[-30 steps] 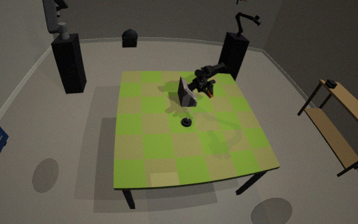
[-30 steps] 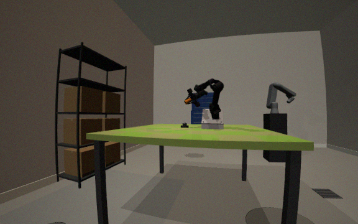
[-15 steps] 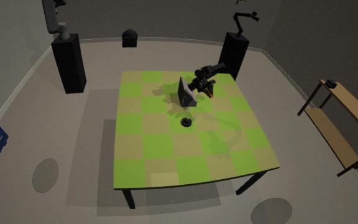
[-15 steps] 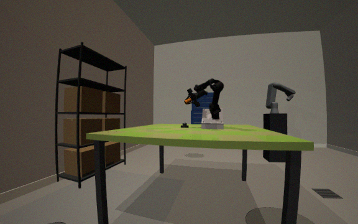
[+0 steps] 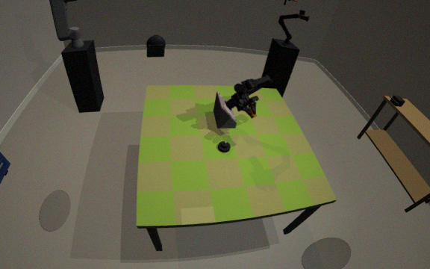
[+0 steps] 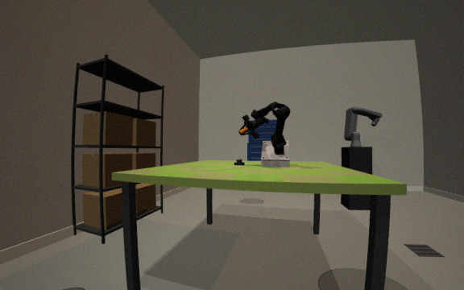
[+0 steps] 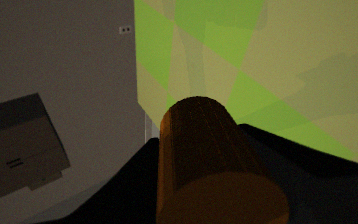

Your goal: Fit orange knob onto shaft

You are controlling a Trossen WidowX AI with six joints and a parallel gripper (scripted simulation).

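The orange knob (image 5: pixel 252 113) (image 6: pixel 243 130) (image 7: pixel 200 145) is held between the fingers of my gripper (image 5: pixel 251 111) (image 6: pixel 246 130), which is shut on it high above the table. In the wrist view the knob is a ribbed cylinder between the two dark fingers, tilted with the gripper. Its hole does not show. The round dark pedestal (image 5: pixel 224 146) (image 6: pixel 238 163) stands on the table, away from the gripper, with a short stub at its middle. The flat side of the shaft is too small to make out. The pedestal is out of the wrist view.
The arm's pale angular base (image 5: pixel 225 116) (image 6: pixel 275 163) stands on the green and tan checkered table (image 5: pixel 155 209) (image 6: pixel 256 184), close to the pedestal. The arm reaches up and out from it. A shelf rack with boxes (image 6: pixel 119 129) stands off the table.
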